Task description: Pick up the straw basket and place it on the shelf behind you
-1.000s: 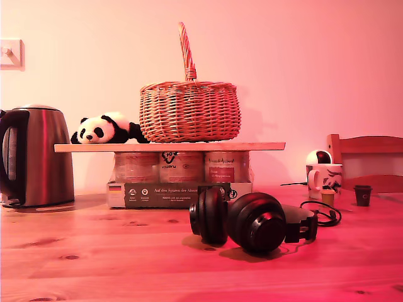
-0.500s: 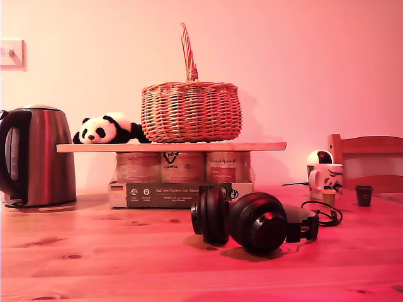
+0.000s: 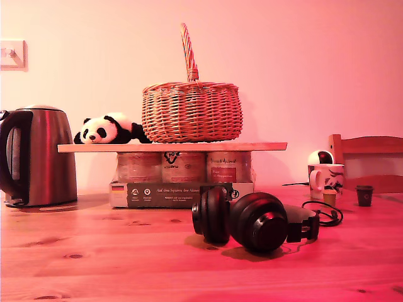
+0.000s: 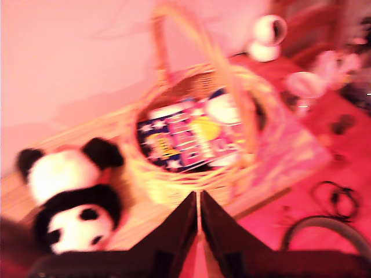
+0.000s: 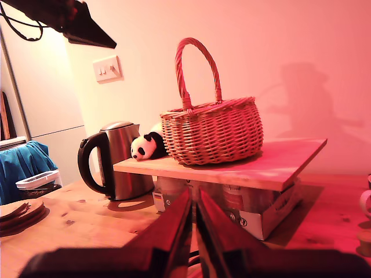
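You've got the straw basket [image 3: 192,112] sitting upright on the shelf [image 3: 172,146], panda [image 3: 106,129] at its 9 o'clock, so placing looks done; my first gripper [image 4: 199,209] and my second gripper [image 5: 193,215] seem clenched empty, though the first wrist view is blurred.

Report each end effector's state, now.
My first gripper: shut, holding nothing, above the straw basket.
My second gripper: shut, holding nothing.

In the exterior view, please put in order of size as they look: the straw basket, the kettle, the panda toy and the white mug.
1. straw basket
2. kettle, though it may stand nearer the camera
3. panda toy
4. white mug
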